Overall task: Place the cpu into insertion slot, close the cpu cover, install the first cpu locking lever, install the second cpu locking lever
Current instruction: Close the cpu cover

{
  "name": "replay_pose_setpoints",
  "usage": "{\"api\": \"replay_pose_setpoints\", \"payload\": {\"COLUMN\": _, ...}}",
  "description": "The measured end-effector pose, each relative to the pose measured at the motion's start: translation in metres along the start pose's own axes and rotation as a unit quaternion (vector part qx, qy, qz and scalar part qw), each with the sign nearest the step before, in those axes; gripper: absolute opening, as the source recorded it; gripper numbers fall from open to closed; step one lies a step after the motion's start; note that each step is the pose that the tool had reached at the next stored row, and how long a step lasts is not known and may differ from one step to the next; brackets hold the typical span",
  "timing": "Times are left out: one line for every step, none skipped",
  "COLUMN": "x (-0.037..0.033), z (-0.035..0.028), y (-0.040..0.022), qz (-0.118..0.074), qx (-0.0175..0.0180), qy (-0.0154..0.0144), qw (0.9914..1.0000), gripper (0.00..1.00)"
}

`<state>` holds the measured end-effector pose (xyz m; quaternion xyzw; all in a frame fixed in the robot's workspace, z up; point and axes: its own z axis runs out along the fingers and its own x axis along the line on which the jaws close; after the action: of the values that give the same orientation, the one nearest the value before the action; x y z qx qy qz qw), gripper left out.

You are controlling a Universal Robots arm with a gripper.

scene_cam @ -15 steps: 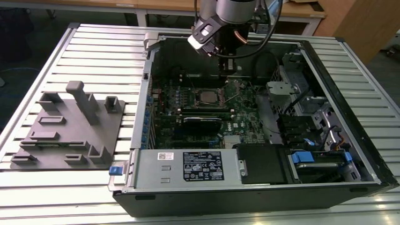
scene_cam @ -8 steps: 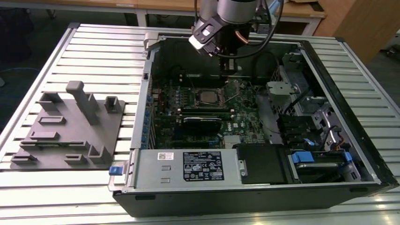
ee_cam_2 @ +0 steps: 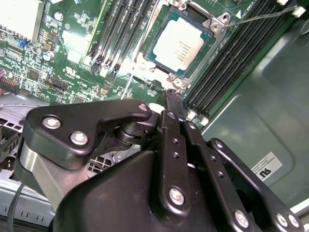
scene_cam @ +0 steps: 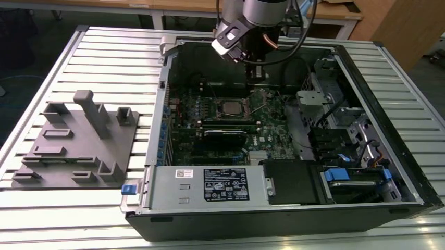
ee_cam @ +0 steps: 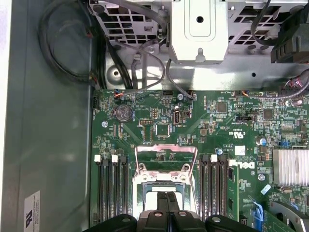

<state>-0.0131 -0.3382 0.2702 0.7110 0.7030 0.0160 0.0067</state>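
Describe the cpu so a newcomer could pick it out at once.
Inside the open black computer case, look at the green circuit board. On it, between two banks of long black slots, a small flat square chip with a silvery-grey metal top lies in the square socket. Its neighbours are dark and narrow; it alone is pale and square.

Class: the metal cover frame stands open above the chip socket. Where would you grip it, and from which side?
Probably the free cross bar of the cover frame, opposite its hinge at the socket: thin and tilted up off the board, so jaws could straddle it from above.
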Motion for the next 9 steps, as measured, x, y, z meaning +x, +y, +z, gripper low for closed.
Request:
{"api": "replay_pose_setpoints", "payload": {"x": 0.0, "z": 0.0, "y": 0.0003, "qz": 0.0, "qx": 0.0, "qy": 0.0, "qw": 1.0, "gripper": 0.1}}
{"api": "replay_pose_setpoints", "payload": {"x": 0.0, "z": 0.0, "y": 0.0007, "qz": 0.0, "qx": 0.0, "qy": 0.0, "qw": 1.0, "gripper": 0.1}}
{"api": "replay_pose_setpoints", "payload": {"x": 0.0, "z": 0.0, "y": 0.001, "qz": 0.0, "qx": 0.0, "qy": 0.0, "qw": 1.0, "gripper": 0.1}}
{"api": "replay_pose_setpoints", "payload": {"x": 0.0, "z": 0.0001, "y": 0.0014, "qz": 0.0, "qx": 0.0, "qy": 0.0, "qw": 1.0, "gripper": 0.1}}
{"api": "replay_pose_setpoints", "payload": {"x": 0.0, "z": 0.0001, "y": 0.0017, "qz": 0.0, "qx": 0.0, "qy": 0.0, "qw": 1.0, "gripper": 0.1}}
{"api": "replay_pose_setpoints", "payload": {"x": 0.0, "z": 0.0001, "y": 0.0019, "qz": 0.0, "qx": 0.0, "qy": 0.0, "qw": 1.0, "gripper": 0.1}}
{"api": "replay_pose_setpoints", "payload": {"x": 0.0, "z": 0.0001, "y": 0.0021, "qz": 0.0, "qx": 0.0, "qy": 0.0, "qw": 1.0, "gripper": 0.1}}
{"api": "replay_pose_setpoints", "payload": {"x": 0.0, "z": 0.0001, "y": 0.0024, "qz": 0.0, "qx": 0.0, "qy": 0.0, "qw": 1.0, "gripper": 0.1}}
{"api": "replay_pose_setpoints", "payload": {"x": 0.0, "z": 0.0001, "y": 0.0028, "qz": 0.0, "qx": 0.0, "qy": 0.0, "qw": 1.0, "gripper": 0.1}}
